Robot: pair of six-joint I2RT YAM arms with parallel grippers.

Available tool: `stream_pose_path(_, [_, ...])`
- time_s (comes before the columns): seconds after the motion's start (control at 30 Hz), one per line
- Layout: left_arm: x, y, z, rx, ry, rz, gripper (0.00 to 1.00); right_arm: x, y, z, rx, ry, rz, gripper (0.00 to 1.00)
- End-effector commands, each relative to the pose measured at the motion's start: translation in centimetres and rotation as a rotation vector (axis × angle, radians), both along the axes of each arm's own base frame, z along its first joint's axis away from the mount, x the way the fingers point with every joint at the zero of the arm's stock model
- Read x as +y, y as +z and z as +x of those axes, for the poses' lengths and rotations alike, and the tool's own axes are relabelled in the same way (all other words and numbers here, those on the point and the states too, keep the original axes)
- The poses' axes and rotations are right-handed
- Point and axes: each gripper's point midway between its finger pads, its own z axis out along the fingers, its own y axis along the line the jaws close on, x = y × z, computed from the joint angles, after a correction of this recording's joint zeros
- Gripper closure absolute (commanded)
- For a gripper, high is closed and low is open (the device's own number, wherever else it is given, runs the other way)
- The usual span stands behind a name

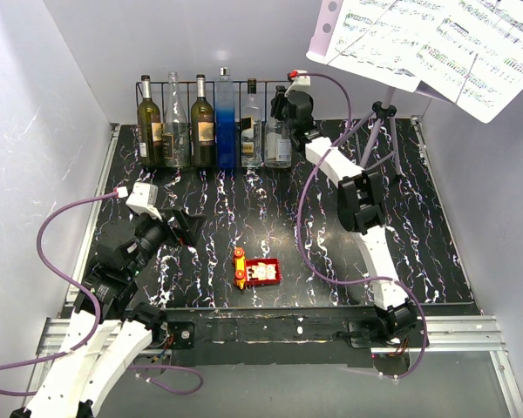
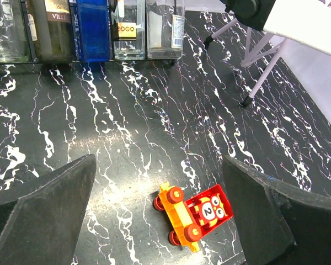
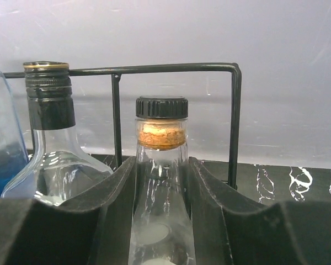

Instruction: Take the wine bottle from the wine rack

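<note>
- Left gripper (image 2: pixel 159 160): released, jaws spread wide. It hangs over the near left part of the black marbled table (image 1: pixel 270 218) and holds nothing.
- Toy car (image 2: pixel 193 215): red and orange. It lies on the table near the front centre, below and between the left fingers, clear of both.
- Right arm (image 1: pixel 366 209): extended toward the far right end of the wine rack (image 1: pixel 170 83).
- Right gripper (image 3: pixel 161 165): clenched on the neck of the wine bottle (image 3: pixel 161 187), one finger pressed against each side, just below the cork and black cap.
- Wine bottle: clear glass, upright, standing in the rightmost slot of the rack.
- Remaining bottles (image 1: pixel 200 122): five, upright in the slots to the left. One of them is blue.
- Music stand (image 1: pixel 383 122): on the table to the right of the rack, carrying sheet music (image 1: pixel 436 43).
</note>
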Motion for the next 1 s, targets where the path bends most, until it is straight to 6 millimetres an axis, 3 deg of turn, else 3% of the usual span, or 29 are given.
stream_pose_path(0.0, [0.3, -0.5, 0.2, 0.017, 0.019, 0.013, 0.02, -0.1, 11.0, -1.9, -0.223, 0.045, 0.059, 0.99])
stream_pose_path(0.23, [0.4, -0.3, 0.1, 0.006, 0.017, 0.010, 0.02, -0.3, 14.2, -4.8, -0.300, 0.084, 0.039, 0.99])
stream_pose_path(0.5, [0.2, -0.2, -0.1, 0.001, 0.006, 0.006, 0.02, -0.1, 16.2, -8.3, -0.363, 0.105, 0.021, 0.99])
stream_pose_path(0.97, [-0.1, -0.1, -0.2, 0.000, -0.012, 0.002, 0.02, -0.2, 17.3, -16.7, -0.454, 0.162, -0.033, 0.99])
